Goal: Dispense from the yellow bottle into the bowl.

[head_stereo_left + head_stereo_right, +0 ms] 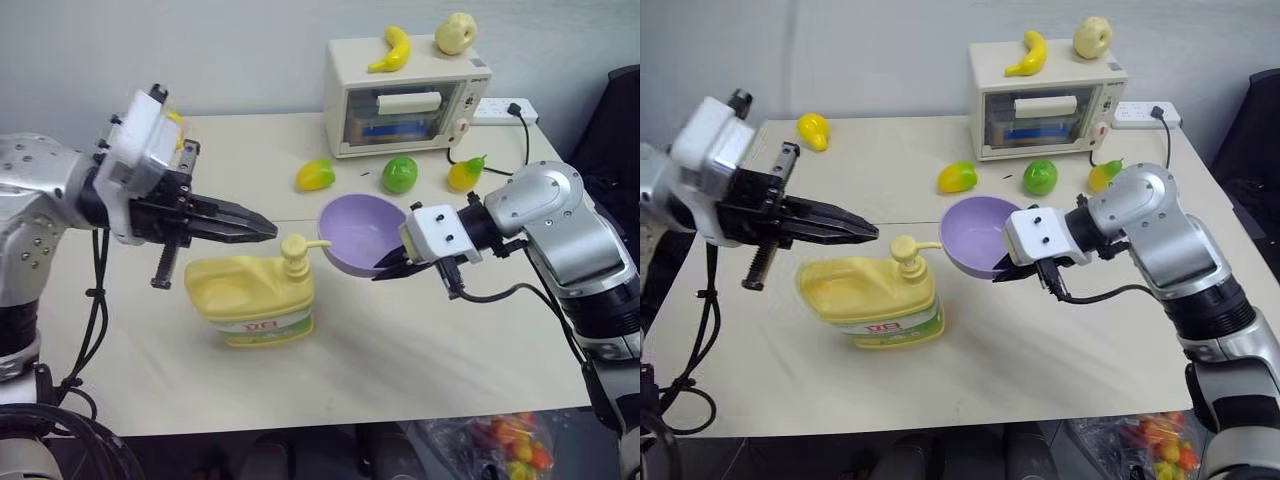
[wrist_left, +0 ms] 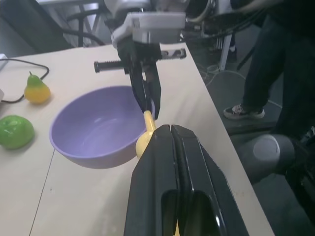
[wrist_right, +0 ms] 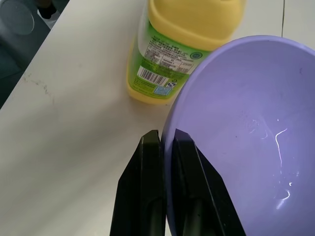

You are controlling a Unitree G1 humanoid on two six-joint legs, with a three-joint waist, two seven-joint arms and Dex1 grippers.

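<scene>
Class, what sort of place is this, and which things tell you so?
Probably a robotics lab's mock kitchen: a toaster oven on a plain table, toy-looking fruit such as the banana, and a power strip.

Bowl point(image 3: 246, 123) cut off by frame edge; yellow bottle point(image 3: 182, 44) top cropped, label text unreadable.

Pale beige worktop point(image 1: 420, 350), matte, evenly lit, with a thin seam across the middle. Behind it, a plain grey-white wall point(image 1: 200, 50). At 1 o'clock on the worktop, a cream toaster oven point(image 1: 405, 100), a banana point(image 1: 392, 48) and a pale apple point(image 1: 455, 32) on its roof. Right of the oven, a white power strip point(image 1: 505, 108) with a black cord. Before the oven, a mango point(image 1: 314, 175), a green apple point(image 1: 399, 173), a pear point(image 1: 464, 172). At 5 o'clock, below the edge, a bag of fruit point(image 1: 505, 445).
</scene>
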